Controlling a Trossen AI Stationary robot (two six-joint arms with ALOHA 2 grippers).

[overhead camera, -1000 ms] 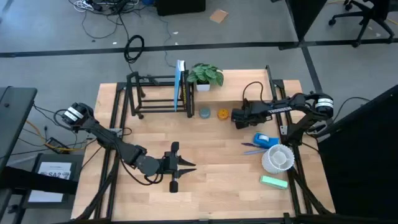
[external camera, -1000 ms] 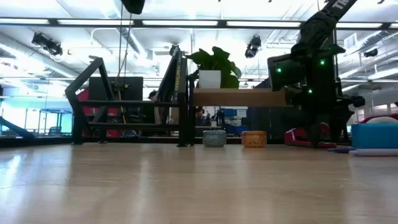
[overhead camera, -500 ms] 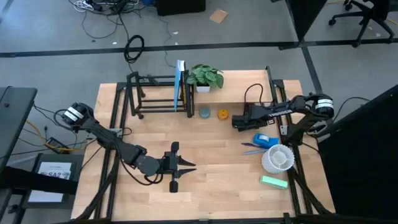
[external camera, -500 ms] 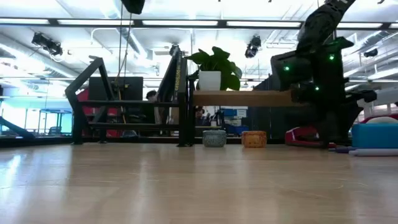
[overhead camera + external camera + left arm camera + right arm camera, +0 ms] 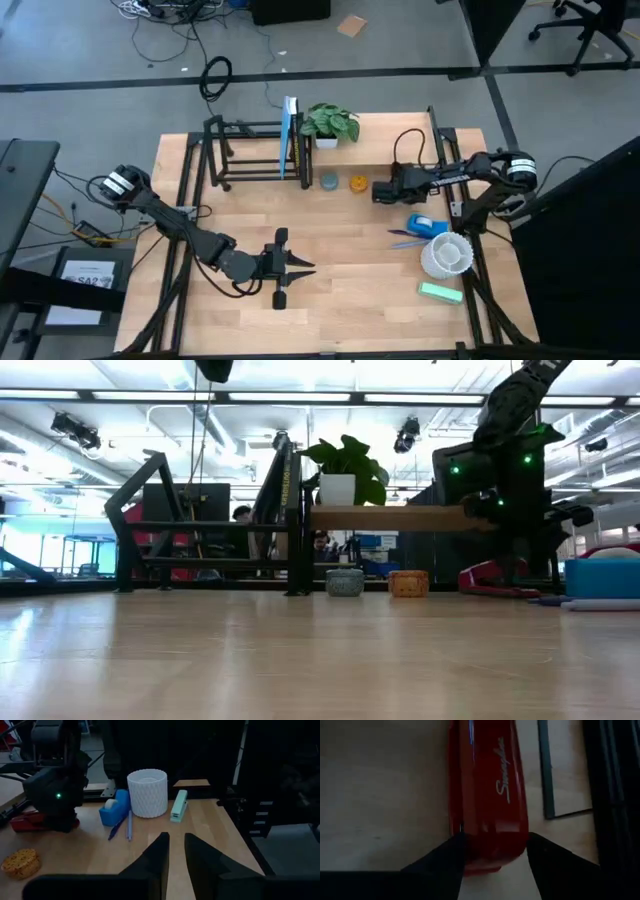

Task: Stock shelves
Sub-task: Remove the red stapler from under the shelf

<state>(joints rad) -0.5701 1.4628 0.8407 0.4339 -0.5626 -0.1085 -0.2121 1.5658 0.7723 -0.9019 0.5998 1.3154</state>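
Fingers of the right gripper (image 5: 492, 860) stand apart on either side of one end of a red stapler (image 5: 487, 790) that lies flat on the bench (image 5: 340, 290); whether the pads actually touch its sides cannot be told. In the high view this gripper (image 5: 380, 189) points down just beside a small yellow woven pot (image 5: 358, 183), with a small grey pot (image 5: 329, 181) next along. Just past those pots is the low stand (image 5: 390, 517) with its light plank top, which carries a potted plant (image 5: 329, 122) in a white pot. Beyond the stand, farther from the right gripper, is the black metal-rod rack (image 5: 245, 152), with an upright blue and white book (image 5: 289, 138) at its near end. On the other side of the right gripper, toward the bench edge, lie a blue tape dispenser (image 5: 425, 224), two pens (image 5: 410, 236), a white lattice cup (image 5: 446, 256) and a mint-green stapler (image 5: 441, 292), close together. The left gripper (image 5: 300, 266) waits high over the bench near its front middle, well apart from the shelves, its fingers (image 5: 157, 855) nearly together with only a narrow gap between them and nothing held.
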